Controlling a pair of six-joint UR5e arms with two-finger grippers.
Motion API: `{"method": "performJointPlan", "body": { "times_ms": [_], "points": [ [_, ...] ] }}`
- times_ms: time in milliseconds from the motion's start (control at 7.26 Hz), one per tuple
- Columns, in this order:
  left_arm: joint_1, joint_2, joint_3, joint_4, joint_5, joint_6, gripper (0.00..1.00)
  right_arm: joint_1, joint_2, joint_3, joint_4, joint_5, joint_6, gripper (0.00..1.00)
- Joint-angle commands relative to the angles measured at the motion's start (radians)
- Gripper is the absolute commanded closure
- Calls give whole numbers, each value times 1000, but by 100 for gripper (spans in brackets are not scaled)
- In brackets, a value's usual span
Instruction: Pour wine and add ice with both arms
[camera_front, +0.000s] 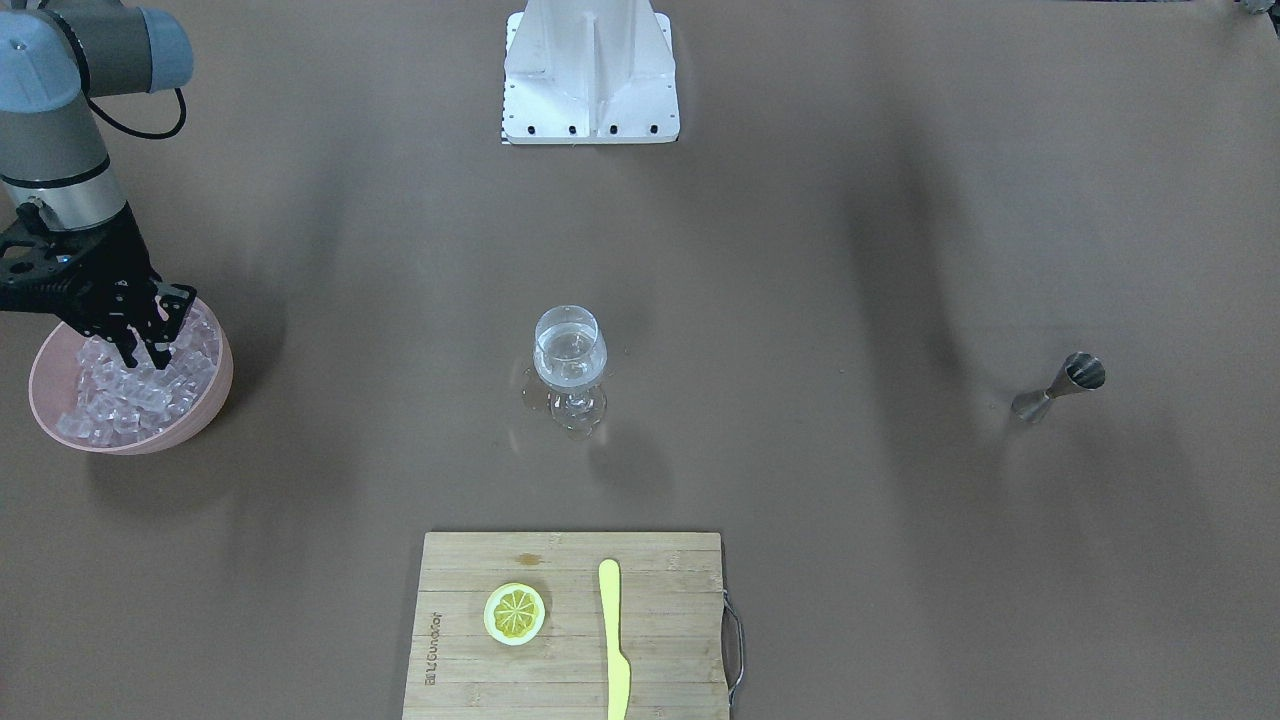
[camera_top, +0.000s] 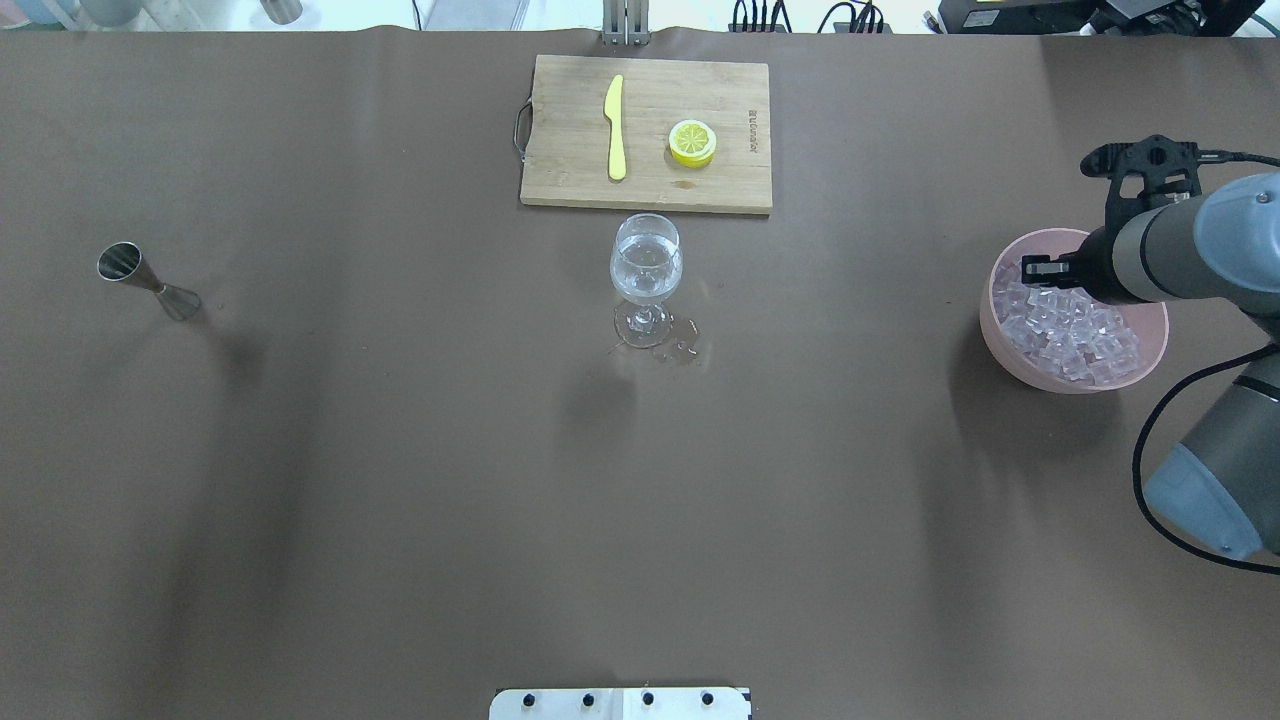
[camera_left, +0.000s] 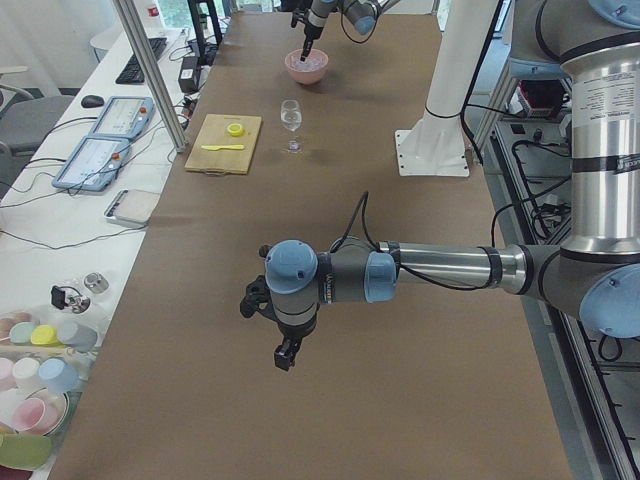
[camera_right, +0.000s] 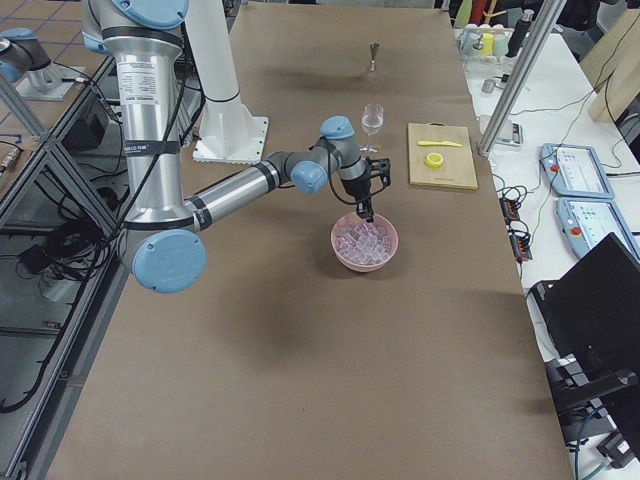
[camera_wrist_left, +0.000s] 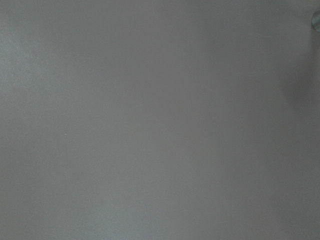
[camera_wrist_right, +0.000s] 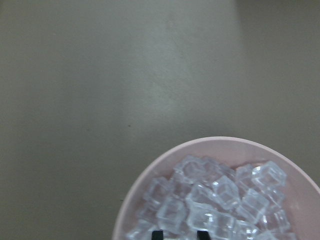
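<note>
A pink bowl (camera_front: 215, 400) full of ice (camera_front: 110, 400) stands at the table's end on my right side; it also shows in the overhead view (camera_top: 1010, 355). My right gripper (camera_front: 146, 358) points down into the ice. In the right wrist view its fingertips (camera_wrist_right: 157, 234) stand about one cube apart with a cube between them. A stemmed glass (camera_front: 570, 355) holding a little clear wine (camera_top: 647, 275) stands at mid-table. My left gripper (camera_left: 285, 355) hangs over bare table, far from the glass, and I cannot tell whether it is open or shut.
A steel jigger (camera_front: 1060, 388) stands on my left side of the table. A wooden cutting board (camera_front: 660, 650) with a lemon half (camera_front: 515, 613) and a yellow knife (camera_front: 612, 640) lies beyond the glass. Clear drops (camera_top: 685, 350) lie by the glass foot. The white base bracket (camera_front: 590, 80) is behind.
</note>
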Motion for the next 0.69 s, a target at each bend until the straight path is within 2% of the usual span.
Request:
{"method": "performJointPlan", "body": {
  "times_ms": [0,138,276,413,551],
  "points": [
    [0,0,0,0,-3,0,2,0,159,62,-14,54,3,100],
    [0,2,0,0,-4,0,2,-17,249,60,-15,71,57,100],
    [0,2,-2,0,-6,0,2,-75,308,56,-9,70,207,100],
    [0,2,0,0,-7,-2,2,-114,368,40,-17,67,239,100],
    [0,0,-14,2,-3,-90,2,-137,402,27,-20,65,240,100]
  ]
}}
